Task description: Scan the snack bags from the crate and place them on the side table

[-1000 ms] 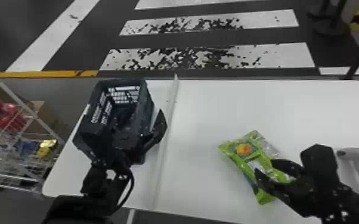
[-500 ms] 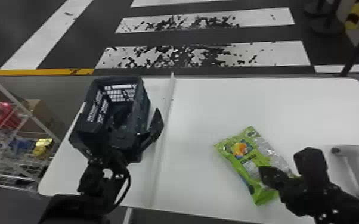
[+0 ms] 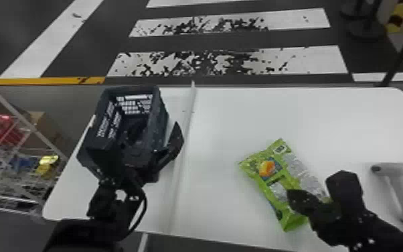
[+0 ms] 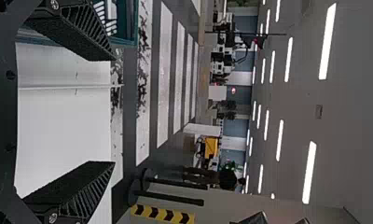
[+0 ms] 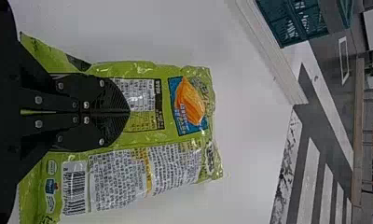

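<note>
The green snack bag (image 3: 267, 187) lies flat on the white table, printed back up. My right gripper (image 3: 290, 197) is over its near part. In the right wrist view the fingers of my right gripper (image 5: 128, 113) meet above the snack bag (image 5: 175, 158), with none of it seen between their tips. At the left, my left gripper (image 3: 140, 137) stands open at the near side of the dark crate (image 3: 164, 124). Widely parted fingers of my left gripper (image 4: 114, 111) show in the left wrist view, one beside the crate (image 4: 131, 23). Crate contents are hard to make out.
The white handheld scanner (image 3: 391, 170) rests on the table by the right arm, its cable at the near edge. A raised white strip (image 3: 185, 134) divides the white table (image 3: 231, 117) beside the crate. A wire rack (image 3: 13, 150) stands left of the table.
My right gripper's fingers, parted over the bag a second ago, have come together. The bag stays about where it was, and the left arm holds its place at the crate.
</note>
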